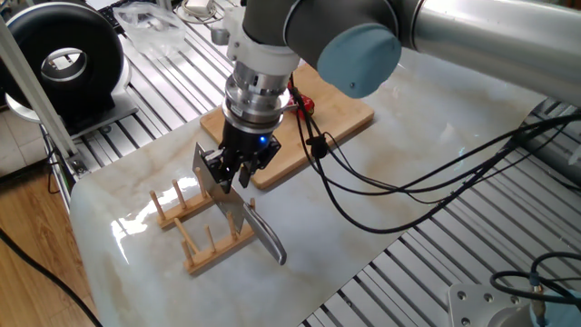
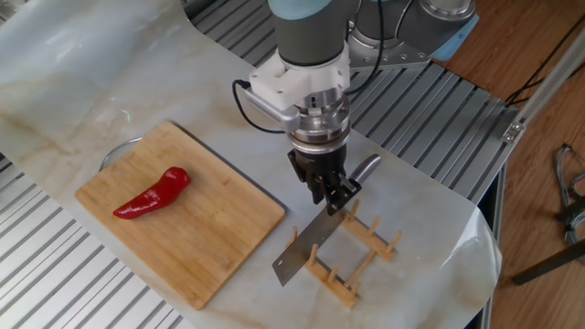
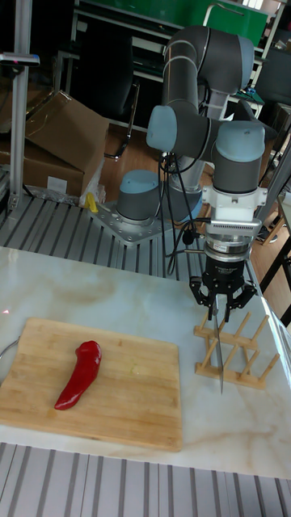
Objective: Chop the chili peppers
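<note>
One whole red chili pepper [image 2: 153, 193] [image 3: 78, 374] lies on the left part of the wooden cutting board [image 2: 210, 247] [image 3: 137, 404]. In one fixed view only a bit of the chili pepper [image 1: 298, 102] shows behind the arm. A knife [image 2: 306, 247] [image 1: 238, 213] [image 3: 221, 355] rests edge-down in the wooden rack [image 2: 366, 242] [image 3: 238, 355], to the right of the board. My gripper [image 2: 334, 194] [image 1: 234, 173] [image 3: 220, 305] points down at a slight tilt over the knife near where blade meets handle. It is open, with a finger on each side of the knife.
The arm's cables [image 1: 363, 191] hang over the marble tabletop. A black round device [image 1: 64, 59] stands beyond the table's far corner. Slatted metal frame surrounds the marble top [image 2: 82, 82]. A metal rim [image 2: 114, 151] peeks from under the board's left edge.
</note>
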### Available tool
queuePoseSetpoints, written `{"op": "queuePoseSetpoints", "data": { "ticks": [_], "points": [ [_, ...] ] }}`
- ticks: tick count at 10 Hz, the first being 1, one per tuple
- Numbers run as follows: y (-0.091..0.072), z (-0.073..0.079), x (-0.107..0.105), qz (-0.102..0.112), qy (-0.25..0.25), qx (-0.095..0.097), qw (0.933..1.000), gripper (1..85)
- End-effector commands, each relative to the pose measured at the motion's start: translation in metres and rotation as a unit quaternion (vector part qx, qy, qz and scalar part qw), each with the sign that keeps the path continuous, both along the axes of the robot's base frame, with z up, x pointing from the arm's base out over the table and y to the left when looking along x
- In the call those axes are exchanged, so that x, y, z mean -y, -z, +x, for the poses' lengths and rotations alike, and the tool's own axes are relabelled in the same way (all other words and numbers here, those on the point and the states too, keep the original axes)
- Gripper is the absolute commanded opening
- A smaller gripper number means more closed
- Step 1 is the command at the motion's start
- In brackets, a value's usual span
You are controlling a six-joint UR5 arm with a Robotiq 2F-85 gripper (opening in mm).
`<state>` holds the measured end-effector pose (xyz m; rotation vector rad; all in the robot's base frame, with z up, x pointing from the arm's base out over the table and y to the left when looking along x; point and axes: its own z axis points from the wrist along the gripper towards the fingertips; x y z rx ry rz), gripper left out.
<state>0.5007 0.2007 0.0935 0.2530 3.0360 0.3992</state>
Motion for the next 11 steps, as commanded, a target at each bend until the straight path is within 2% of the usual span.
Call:
{"op": "queuePoseSetpoints", "data": {
  "ticks": [1,4,7,11],
  "points": [
    [0.004,0.000,-0.003,0.007,0.007,0.000,0.9999,34.7],
    [0.015,-0.005,-0.006,0.011,0.010,0.001,0.9999,34.0],
    [0.016,-0.009,-0.011,0.018,0.012,-0.005,0.9998,33.0],
    [0.020,-0.012,-0.009,0.016,0.014,-0.008,0.9997,29.7]
  ]
}}
